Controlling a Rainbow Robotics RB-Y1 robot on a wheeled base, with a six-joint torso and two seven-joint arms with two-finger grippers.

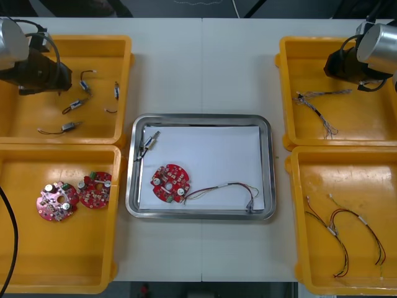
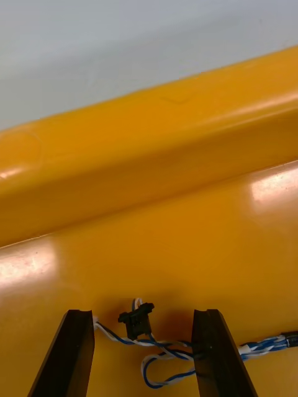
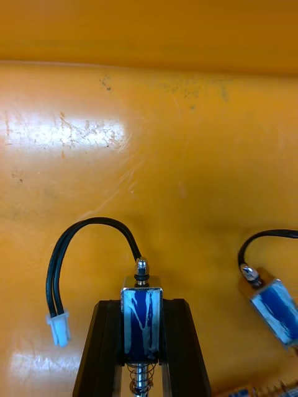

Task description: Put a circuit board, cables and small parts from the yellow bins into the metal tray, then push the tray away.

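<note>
Blue-wrapped, the small metal part [image 3: 141, 325] sits clenched in the left pincer [image 3: 141, 304], its long axis along the fingers, in the far left yellow bin [image 3: 186, 155]. The metal tray [image 1: 198, 118] lies to that arm's right. The right pincer [image 2: 143, 313], released, straddles the twisted blue and white cable [image 2: 161, 344] in the far right yellow bin [image 2: 155, 186].

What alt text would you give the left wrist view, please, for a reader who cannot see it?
The left end effector is shut on a small metal part with a blue body, inside a yellow bin. The part's black cable loops round to a white connector, and a second small metal part lies close by.
</note>
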